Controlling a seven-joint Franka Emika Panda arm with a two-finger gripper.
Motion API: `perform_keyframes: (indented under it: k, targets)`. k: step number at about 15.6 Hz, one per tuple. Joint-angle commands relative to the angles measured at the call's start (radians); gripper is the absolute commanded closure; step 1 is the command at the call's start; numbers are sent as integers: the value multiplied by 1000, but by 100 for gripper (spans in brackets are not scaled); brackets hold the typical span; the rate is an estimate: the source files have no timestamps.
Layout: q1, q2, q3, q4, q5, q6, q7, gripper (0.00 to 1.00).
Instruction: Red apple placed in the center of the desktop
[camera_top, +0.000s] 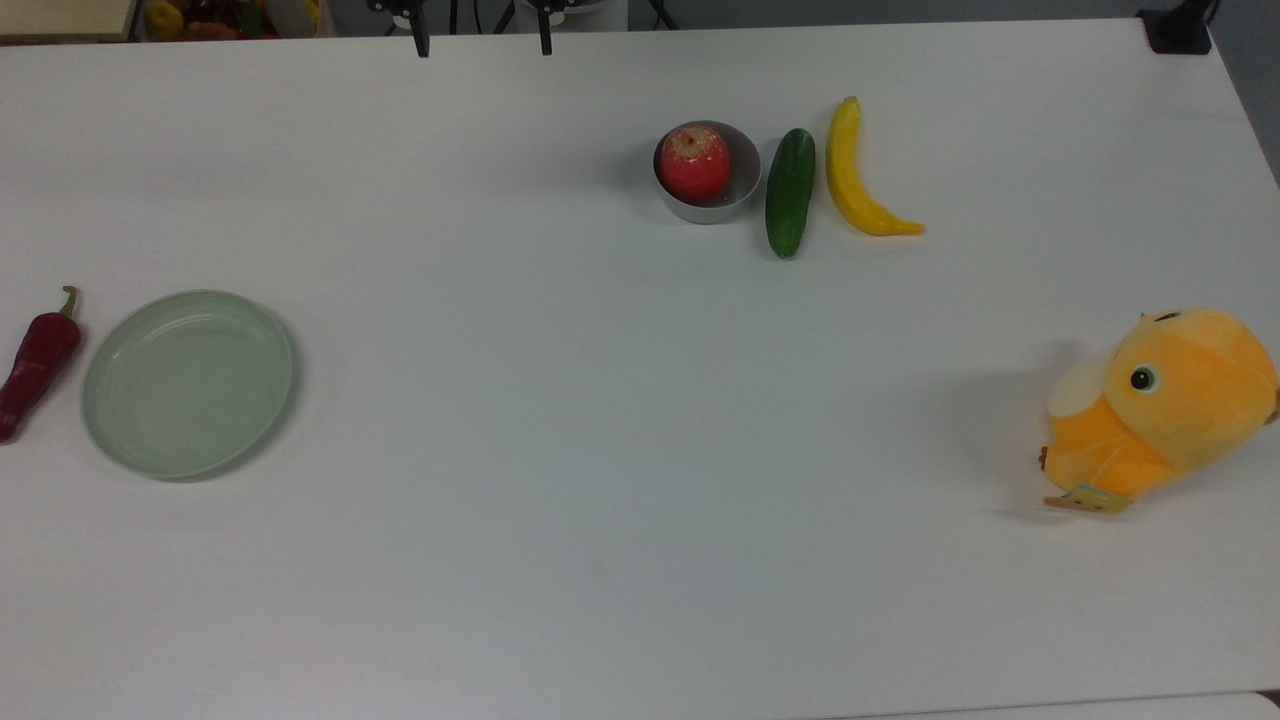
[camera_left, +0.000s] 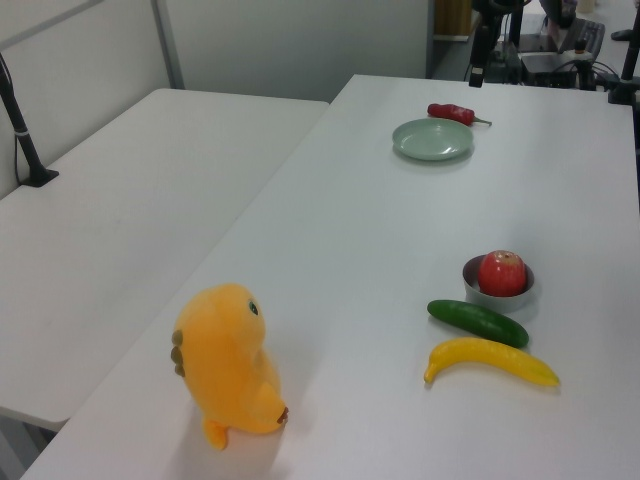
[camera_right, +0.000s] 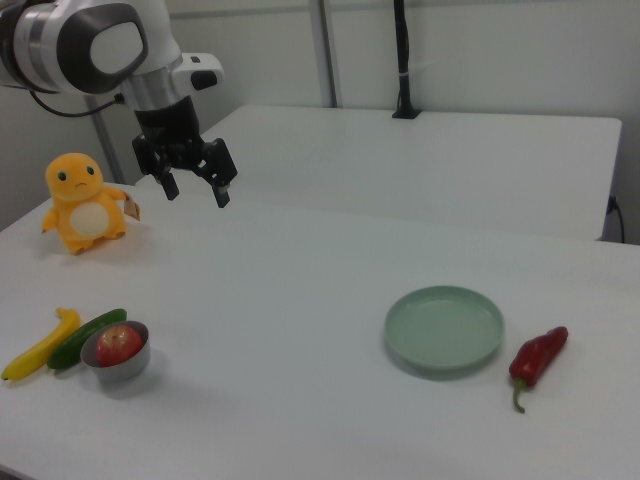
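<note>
The red apple (camera_top: 694, 163) (camera_left: 502, 272) (camera_right: 118, 343) sits stem-up inside a small grey metal bowl (camera_top: 742, 197) (camera_right: 128, 373) on the white desktop (camera_top: 600, 450), toward the far edge in the top view. My gripper (camera_right: 196, 194) hangs open and empty well above the table. In the right view it is up and to the right of the bowl, near the orange plush toy (camera_right: 82, 205). Its two dark fingertips (camera_top: 422, 44) poke in at the top view's upper edge, left of the bowl.
A green cucumber (camera_top: 790, 192) and a yellow banana (camera_top: 858, 175) lie just right of the bowl in the top view. A pale green plate (camera_top: 187, 383) and a dark red chili pepper (camera_top: 36, 363) are at the top view's left, the plush toy (camera_top: 1165, 405) at its right.
</note>
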Motion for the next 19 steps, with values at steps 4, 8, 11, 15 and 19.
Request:
perform_keyframes:
  k: [4,8,11,15,19]
  targets:
    - [4,-9,-15,-12,31,8,-28,0]
    - [1,-9,-15,-12,31,-4,-34,0]
    - [7,-9,-13,-20,30,-117,-46,0]
    - [13,-9,5,-58,30,-237,-138,0]
    - [15,-7,76,-153,30,-256,-155,0]
